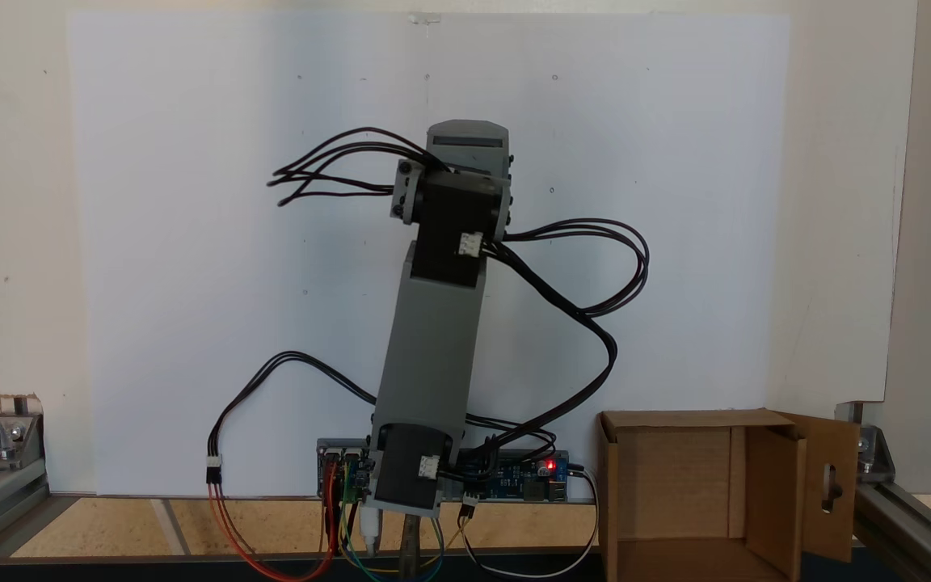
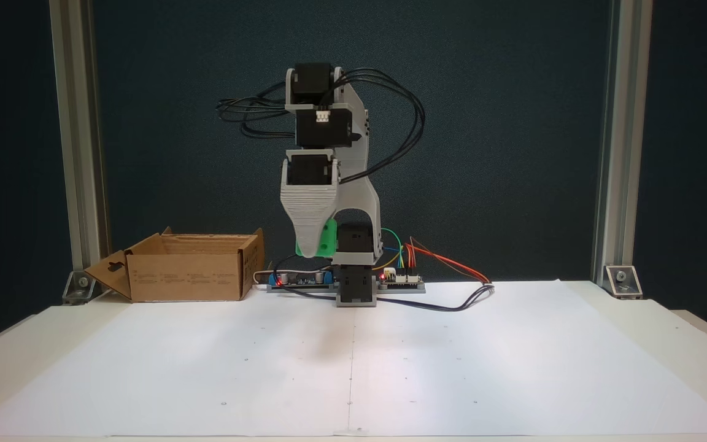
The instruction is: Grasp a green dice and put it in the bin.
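With the pincer [image 2: 315,242] pinching the green dice [image 2: 327,237] just below frame centre, well above the white surface [image 2: 452,368], swing it steadily leftward over the bin [image 2: 188,276] at centre left, clearing the rim before releasing.

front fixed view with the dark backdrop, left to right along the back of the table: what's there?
Left frame post → bin → gripper holding the green dice → arm base → coloured wires → right frame post.
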You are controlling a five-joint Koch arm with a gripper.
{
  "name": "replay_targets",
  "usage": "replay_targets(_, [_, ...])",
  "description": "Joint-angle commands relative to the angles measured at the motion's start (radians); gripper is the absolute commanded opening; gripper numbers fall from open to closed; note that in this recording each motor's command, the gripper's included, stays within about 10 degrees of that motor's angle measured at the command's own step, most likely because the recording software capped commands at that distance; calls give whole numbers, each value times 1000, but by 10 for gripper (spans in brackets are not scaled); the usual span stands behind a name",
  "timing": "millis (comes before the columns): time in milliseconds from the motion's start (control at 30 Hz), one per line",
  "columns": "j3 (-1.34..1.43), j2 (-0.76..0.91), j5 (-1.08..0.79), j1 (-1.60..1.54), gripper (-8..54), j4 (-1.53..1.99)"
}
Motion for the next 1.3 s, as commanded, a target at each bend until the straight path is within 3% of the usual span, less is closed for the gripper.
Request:
replay_targets(0, [-38, 57, 41, 41, 114, 25])
replay_targets(667, [-160, 72, -37, 1387, 114, -146])
replay_targets(1033, [-138, -206, -175, 1575, 114, -225])
replay_targets(1233, [-138, -244, -221, 1597, 114, -267])
replay_targets(1267, [-138, -244, -230, 1597, 193, -268])
